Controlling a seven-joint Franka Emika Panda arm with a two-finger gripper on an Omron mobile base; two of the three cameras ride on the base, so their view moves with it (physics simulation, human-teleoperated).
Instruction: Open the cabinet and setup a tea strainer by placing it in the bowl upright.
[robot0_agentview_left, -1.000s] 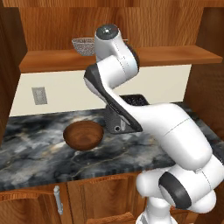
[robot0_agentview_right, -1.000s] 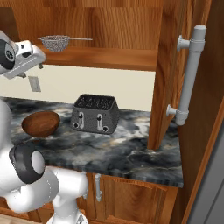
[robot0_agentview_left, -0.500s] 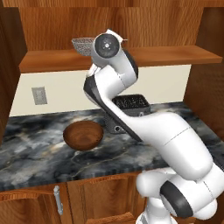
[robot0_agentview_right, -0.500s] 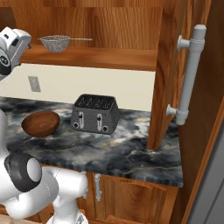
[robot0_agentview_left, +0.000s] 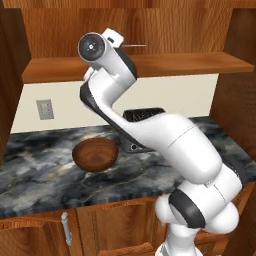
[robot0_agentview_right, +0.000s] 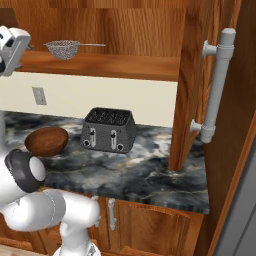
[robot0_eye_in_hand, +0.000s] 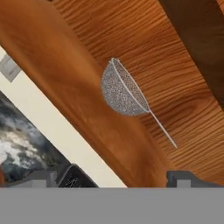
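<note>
- The small round silvery mesh tea strainer with a long thin wire handle (robot0_agentview_right: 64, 49) sits upright on the wooden shelf (robot0_agentview_right: 125, 66) inside the tall reddish-brown wood cabinet (robot0_agentview_right: 197, 75).
- In the hand view, the strainer (robot0_eye_in_hand: 120, 90) is straight ahead of the robot's hand (robot0_eye_in_hand: 113, 178), with a clear gap between them. Nothing touches it.
- The hand is wide open. Its 2 dark finger tips (robot0_eye_in_hand: 183, 178) stand far apart and hold nothing.
- The cabinet door is open. Its long grey bar handle (robot0_agentview_right: 216, 85) shows on the right.
- The white robot arm (robot0_agentview_left: 150, 130) reaches up to the shelf, in front of the strainer in the left base view.
- The round dark-brown wooden bowl (robot0_agentview_left: 95, 154) sits on the dark marble counter (robot0_agentview_left: 40, 170), well below the strainer. It has nothing in it.
- The grey toaster with 4 slots (robot0_agentview_right: 108, 129) stands on the counter near the bowl, to its right.
- A grey wall plug (robot0_agentview_left: 44, 109) is on the pale wall above the counter.
</note>
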